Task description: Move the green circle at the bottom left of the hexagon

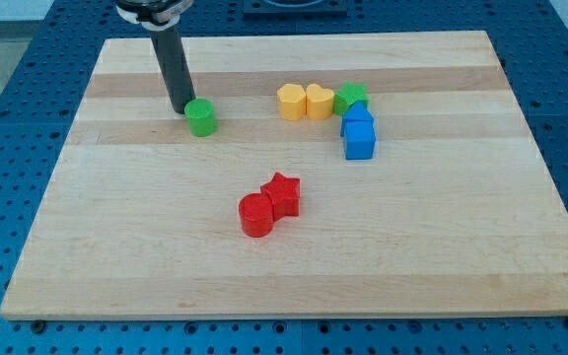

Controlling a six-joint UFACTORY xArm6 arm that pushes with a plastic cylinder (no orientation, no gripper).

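Observation:
The green circle [201, 117] is a short green cylinder on the wooden board, left of centre near the view's top. My tip [183, 108] stands right at its upper left edge, touching or nearly touching it. The yellow hexagon [291, 102] lies to the right of the green circle, some way off, with a yellow heart [319, 101] against its right side.
A green star [351, 97] sits right of the yellow heart. Two blue blocks [359, 134] lie just below the star. A red star [283, 193] and a red cylinder [256, 215] touch each other near the board's centre. The wooden board [116, 247] has blue pegboard around it.

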